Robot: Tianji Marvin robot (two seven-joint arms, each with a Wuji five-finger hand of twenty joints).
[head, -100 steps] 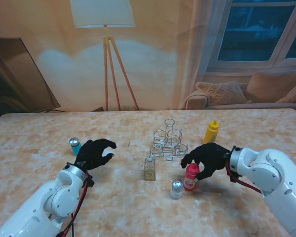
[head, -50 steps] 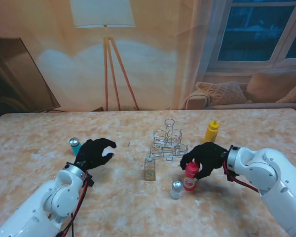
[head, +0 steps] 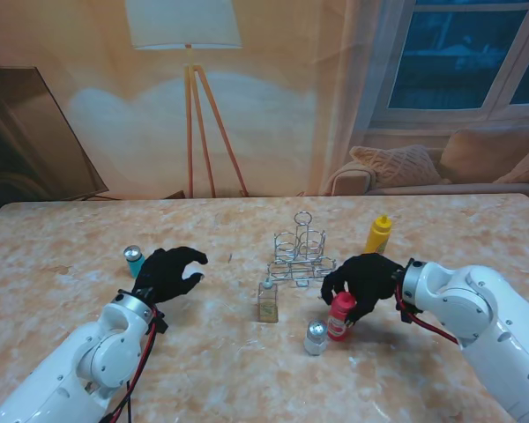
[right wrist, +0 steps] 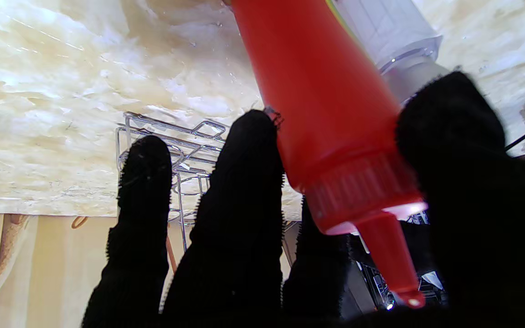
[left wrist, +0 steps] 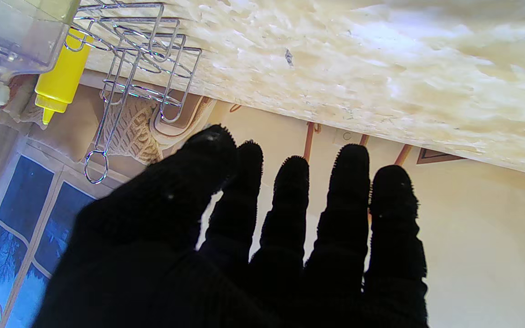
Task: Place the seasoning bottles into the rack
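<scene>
Near rack (head: 301,254): right robot hand (head: 363,280) grips red bottle (head: 339,316); left robot hand (head: 169,271) empty, fingers apart.

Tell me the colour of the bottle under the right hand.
Red bottle, nozzle included; the right wrist view shows it best.

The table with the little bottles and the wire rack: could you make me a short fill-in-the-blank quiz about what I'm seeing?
1. The right hand is closing around the ____ bottle.
2. The wire rack holds ____ bottles.
3. The yellow bottle stands to the ____ of the rack.
4. The left hand holds ____.

Missing words: red; no; right; nothing
</scene>
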